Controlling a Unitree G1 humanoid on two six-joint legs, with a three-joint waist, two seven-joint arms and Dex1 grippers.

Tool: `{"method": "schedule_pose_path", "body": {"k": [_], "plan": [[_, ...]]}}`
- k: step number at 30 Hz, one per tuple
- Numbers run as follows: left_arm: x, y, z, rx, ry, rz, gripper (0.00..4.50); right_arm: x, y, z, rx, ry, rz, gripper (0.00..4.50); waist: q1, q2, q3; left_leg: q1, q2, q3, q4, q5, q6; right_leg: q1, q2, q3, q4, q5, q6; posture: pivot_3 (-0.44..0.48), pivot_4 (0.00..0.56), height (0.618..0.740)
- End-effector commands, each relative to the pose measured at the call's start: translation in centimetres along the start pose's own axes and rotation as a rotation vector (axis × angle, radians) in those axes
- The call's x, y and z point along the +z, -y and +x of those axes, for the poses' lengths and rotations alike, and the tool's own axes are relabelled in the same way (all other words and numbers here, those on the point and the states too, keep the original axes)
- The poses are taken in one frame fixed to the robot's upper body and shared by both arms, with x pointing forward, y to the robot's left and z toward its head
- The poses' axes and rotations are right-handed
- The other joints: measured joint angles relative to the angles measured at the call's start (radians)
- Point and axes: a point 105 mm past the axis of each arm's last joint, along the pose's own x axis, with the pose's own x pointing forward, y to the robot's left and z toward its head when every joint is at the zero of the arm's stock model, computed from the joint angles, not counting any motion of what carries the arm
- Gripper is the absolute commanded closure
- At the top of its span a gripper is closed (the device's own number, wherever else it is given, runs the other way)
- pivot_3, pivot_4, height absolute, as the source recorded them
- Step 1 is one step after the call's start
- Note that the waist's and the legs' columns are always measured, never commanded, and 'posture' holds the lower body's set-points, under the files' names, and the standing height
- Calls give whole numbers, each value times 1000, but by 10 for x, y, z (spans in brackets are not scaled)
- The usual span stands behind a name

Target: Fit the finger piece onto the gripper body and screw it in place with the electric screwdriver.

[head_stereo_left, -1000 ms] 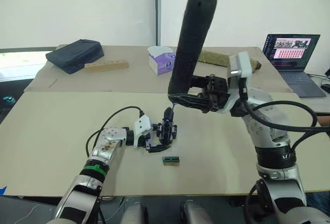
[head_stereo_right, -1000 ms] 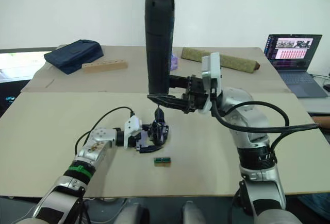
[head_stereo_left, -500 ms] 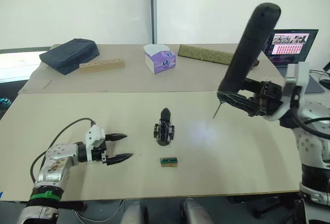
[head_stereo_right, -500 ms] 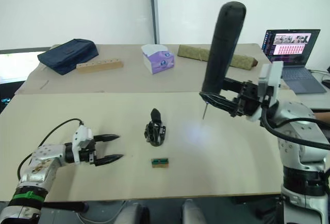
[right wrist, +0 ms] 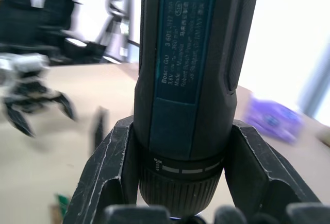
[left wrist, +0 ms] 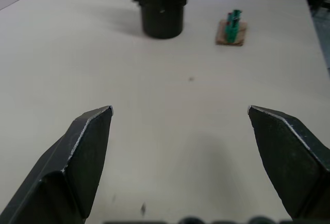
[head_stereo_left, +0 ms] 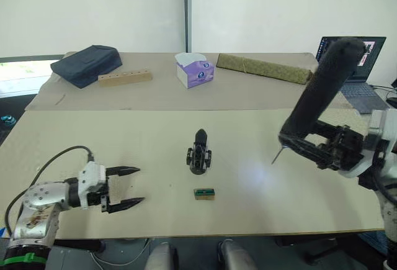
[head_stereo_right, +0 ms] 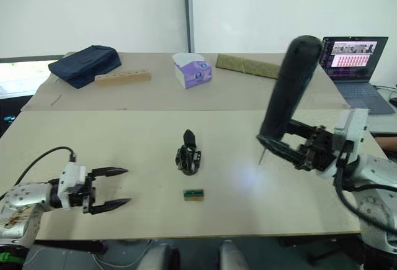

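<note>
The gripper body (head_stereo_left: 198,160), a squat black block, stands alone mid-table. The black pointed finger piece (head_stereo_left: 200,137) rises upright from its top. My left gripper (head_stereo_left: 139,185) hovers open and empty at the table's front left, well apart from the body; the left wrist view looks between its spread fingers (left wrist: 85,147) toward the gripper body (left wrist: 162,7). My right gripper (head_stereo_left: 305,146) is shut on the electric screwdriver (head_stereo_left: 319,90) at the right. The screwdriver leans with its rounded end up and its thin bit (head_stereo_left: 275,156) pointing down above the table. Both fingers (right wrist: 111,172) clamp its collar.
A small green part on a brown base (head_stereo_left: 204,193) lies just in front of the gripper body. Along the back are a navy bag (head_stereo_left: 87,65), a wooden block with holes (head_stereo_left: 124,76), a tissue box (head_stereo_left: 195,71), an olive rolled mat (head_stereo_left: 263,68) and a laptop (head_stereo_left: 363,65).
My left gripper drew back from the gripper body to the front left, open. The right gripper carried the screwdriver off the body, rightward and lower, tilting it more.
</note>
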Motion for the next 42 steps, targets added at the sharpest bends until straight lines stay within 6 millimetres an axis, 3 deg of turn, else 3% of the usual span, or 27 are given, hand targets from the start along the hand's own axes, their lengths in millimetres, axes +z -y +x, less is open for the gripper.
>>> {"method": "schedule_pose_path", "body": {"k": [1,8,15,27,42], "plan": [[9,11,32,-77,-10,9,78,15,-28,24,151,76,-58,2579,2,0,0,0,-1,0,0,0,0,0,0,0,0,0,0,0,150,740],[5,25,75,-163,-41,39,78,-1,-47,52,245,140,-13,2579,6,-3,1,-1,-3,0,0,0,0,1,1,0,-1,0,0,0,150,740],[-2,19,102,-134,-53,16,78,-18,-58,69,340,146,8,2579,7,-4,2,-1,-3,-1,2,0,0,1,1,0,1,0,0,0,150,740],[-10,32,113,-181,-54,-17,78,-30,-57,83,355,168,16,2579,7,-4,2,0,-3,-1,6,0,0,2,2,0,3,0,1,0,150,740],[-26,32,115,-168,-75,-45,78,-39,-55,86,358,156,22,2579,13,-2,1,1,-3,-2,9,0,0,5,1,0,4,1,2,0,150,740]]}}
